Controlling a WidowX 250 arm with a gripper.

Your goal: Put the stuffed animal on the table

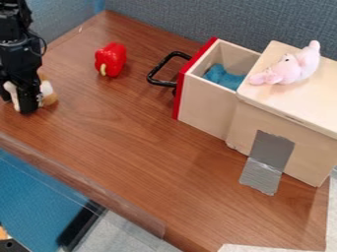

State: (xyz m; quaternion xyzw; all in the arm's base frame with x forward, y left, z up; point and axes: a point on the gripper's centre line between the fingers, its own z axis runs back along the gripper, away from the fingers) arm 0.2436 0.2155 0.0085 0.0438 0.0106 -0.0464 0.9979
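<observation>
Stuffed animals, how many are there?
2: a pink one atop the wooden box, a brown-and-white one at the gripper. The blue thing in the drawer is unclear.

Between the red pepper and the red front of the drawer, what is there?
The black handle, which sticks out from the red front toward the pepper, in the camera view.

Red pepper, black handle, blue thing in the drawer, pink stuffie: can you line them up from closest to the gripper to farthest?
1. Red pepper, on the table, nearest the gripper.
2. Black handle, fronting the drawer.
3. Blue thing, inside the drawer.
4. Pink stuffie, atop the box.
</observation>
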